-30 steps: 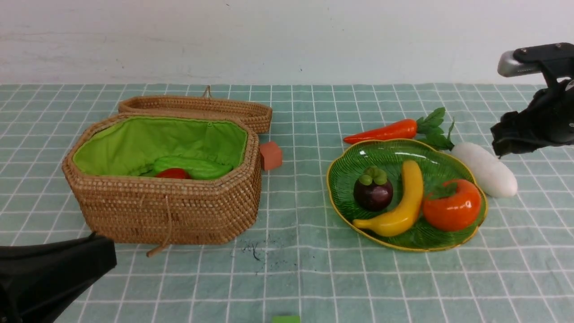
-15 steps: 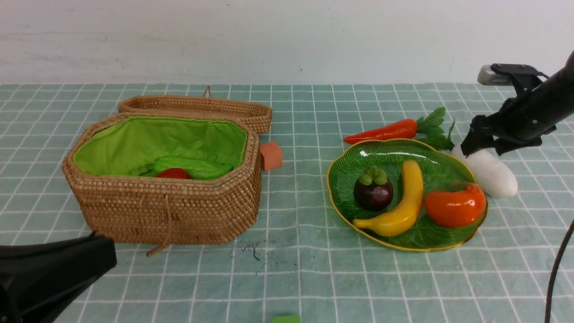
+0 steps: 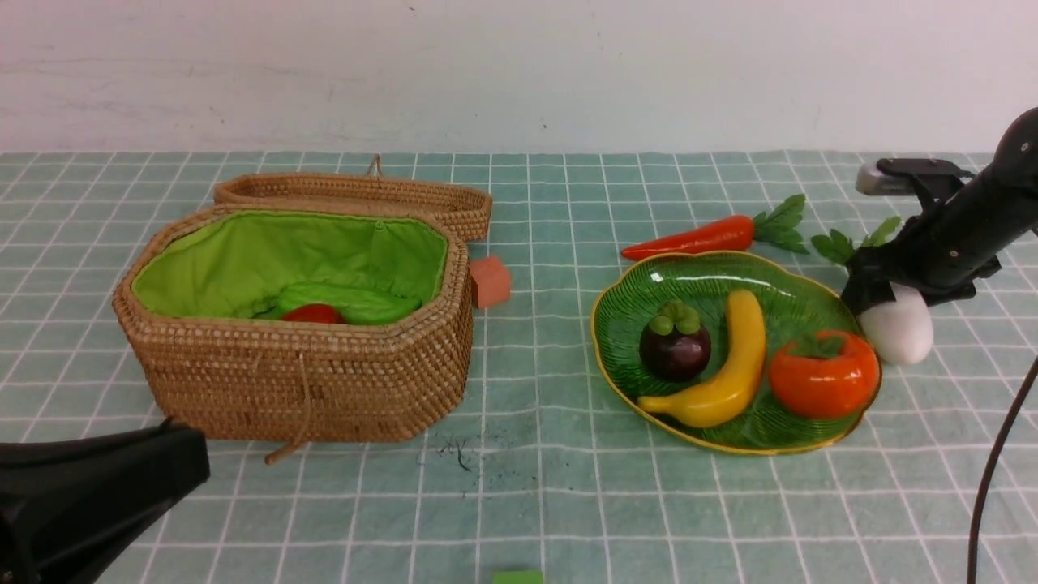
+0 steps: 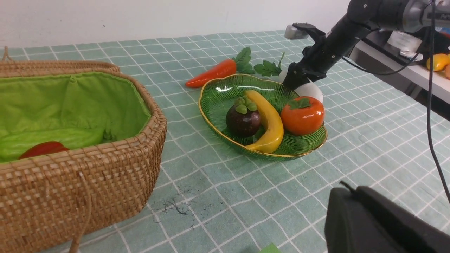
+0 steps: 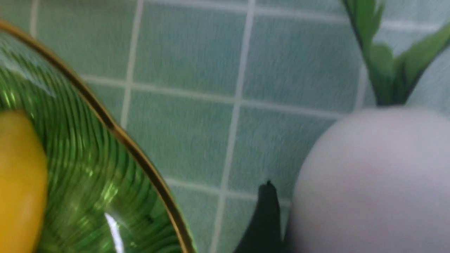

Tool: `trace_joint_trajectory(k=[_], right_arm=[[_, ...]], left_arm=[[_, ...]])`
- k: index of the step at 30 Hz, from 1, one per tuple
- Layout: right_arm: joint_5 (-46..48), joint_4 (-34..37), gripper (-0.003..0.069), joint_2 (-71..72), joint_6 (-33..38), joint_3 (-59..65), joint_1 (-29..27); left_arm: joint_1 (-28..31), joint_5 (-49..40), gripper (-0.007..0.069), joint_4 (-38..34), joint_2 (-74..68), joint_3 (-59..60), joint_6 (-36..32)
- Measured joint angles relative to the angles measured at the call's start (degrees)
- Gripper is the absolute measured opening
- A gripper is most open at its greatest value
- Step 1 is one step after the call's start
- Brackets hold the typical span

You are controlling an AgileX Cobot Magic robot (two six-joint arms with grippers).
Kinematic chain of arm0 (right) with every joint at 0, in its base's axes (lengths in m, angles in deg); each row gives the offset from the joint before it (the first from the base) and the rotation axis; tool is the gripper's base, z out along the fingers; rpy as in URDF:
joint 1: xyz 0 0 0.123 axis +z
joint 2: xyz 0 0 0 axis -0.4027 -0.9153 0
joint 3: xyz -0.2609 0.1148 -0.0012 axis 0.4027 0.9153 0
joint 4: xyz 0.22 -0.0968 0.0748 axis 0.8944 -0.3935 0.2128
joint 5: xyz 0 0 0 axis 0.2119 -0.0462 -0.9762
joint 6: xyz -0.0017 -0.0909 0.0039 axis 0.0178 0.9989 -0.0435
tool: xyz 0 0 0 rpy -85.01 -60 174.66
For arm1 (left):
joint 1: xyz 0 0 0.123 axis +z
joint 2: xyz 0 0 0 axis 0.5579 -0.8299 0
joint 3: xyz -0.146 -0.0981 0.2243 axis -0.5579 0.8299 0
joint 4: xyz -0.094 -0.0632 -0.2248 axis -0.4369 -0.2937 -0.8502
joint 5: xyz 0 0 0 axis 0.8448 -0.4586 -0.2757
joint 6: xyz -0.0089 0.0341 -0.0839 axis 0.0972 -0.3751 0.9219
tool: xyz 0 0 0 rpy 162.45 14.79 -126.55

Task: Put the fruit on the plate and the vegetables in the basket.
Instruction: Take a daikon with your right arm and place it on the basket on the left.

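Left tool [image 3: 182,462] nearest, closed. Plate [image 3: 628,312] holds banana [image 3: 730,365], mangosteen [image 3: 675,349], persimmon [image 3: 823,381]. Basket [image 3: 308,381] holds pepper [image 3: 312,313], gourd [image 3: 357,302]. Right tool [image 3: 872,292] over radish [image 3: 898,332] on surface beside plate; gripping or open, cannot tell. Carrot [image 3: 697,238] behind plate.

Green-checked table [image 3: 535,503], five things on it
At frame left the basket [image 3: 308,381] with a cube [image 3: 490,281] beside it; at right the plate [image 3: 604,357], carrot [image 3: 697,238] above, radish [image 3: 902,334] beside.

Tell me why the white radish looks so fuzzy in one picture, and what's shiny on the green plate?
Right wrist view: camera is very close, so the radish and plate look blurred. Front view: sharp, with glints on the glossy plate and persimmon.
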Motion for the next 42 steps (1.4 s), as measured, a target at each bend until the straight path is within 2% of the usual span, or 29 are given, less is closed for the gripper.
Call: trace_joint_trajectory(k=[3, 9, 12, 14, 18, 21, 23, 24, 25, 26, 27, 32, 37, 38, 42], right_arm=[[0.12, -0.42, 0.0514, -0.19, -0.54, -0.18, 0.0], [2.9, -4.39, 0.0512, 2.41, -6.34, 0.12, 0.06], [5.58, -4.09, 0.0512, 8.2, -8.36, 0.36, 0.51], [7.96, -0.01, 0.0512, 14.45, -5.66, 0.3, 2.9], [8.9, 13.79, 0.0512, 22.88, 6.98, -0.08, 11.81], [6.84, 27.17, 0.0512, 25.33, 18.28, -0.15, 24.01], [5.16, 30.14, 0.0512, 25.18, 20.63, -0.15, 27.28], [1.85, 33.21, 0.0512, 24.12, 23.56, -0.15, 32.16], [-1.2, 35.03, 0.0512, 23.35, 25.47, -0.15, 34.43], [-5.3, 36.74, 0.0512, 21.87, 27.83, -0.15, 37.58], [-6.74, 37.21, 0.0512, 21.3, 28.24, -0.15, 38.58], [-24.88, 40.44, 0.0512, 12.9, 39.01, -0.15, 48.15], [-37.14, 41.48, 0.0521, 7.37, 43.02, -0.7, 51.42], [-40.24, 41.63, 0.058, 6.08, 43.48, -0.77, 51.84], [-39.87, 41.8, 0.0673, 6.26, 43.34, -0.77, 51.86]], left_arm=[[0.0, -0.18, -0.0006, 0.63, 0.0, 0.0, 0.0], [0.0, -4.15, -0.0006, 4.38, -0.23, 0.0, 1.13], [0.0, -5.6, -0.0006, 8.08, -0.23, -0.66, 5.44], [0.0, -5.72, -0.0006, 12.91, -0.23, -1.34, 10.69], [0.0, -8.75, -0.0006, 26.78, -0.23, -1.6, 22.99], [0.0, -12.62, -0.0006, 36.71, -0.23, -1.6, 35.44], [0.0, -13.33, -0.0006, 39.38, -0.23, -1.6, 39.35], [0.0, -13.79, -0.0006, 41.72, -0.23, -1.6, 42.8], [0.0, -13.85, -0.0006, 42.9, -0.23, -1.6, 44.43], [0.0, -13.8, -0.0006, 43.74, -0.23, -1.6, 45.54], [0.0, -13.8, -0.0006, 43.85, -0.23, -1.6, 45.68], [0.0, -13.56, -0.0006, 44.48, -0.23, -1.6, 46.77], [0.0, -13.55, -0.0006, 44.66, -0.23, -1.6, 46.82], [0.0, -13.55, -0.0006, 44.66, -0.23, -1.6, 46.82], [0.0, -13.55, -0.0006, 44.66, -0.23, -1.6, 46.71]])
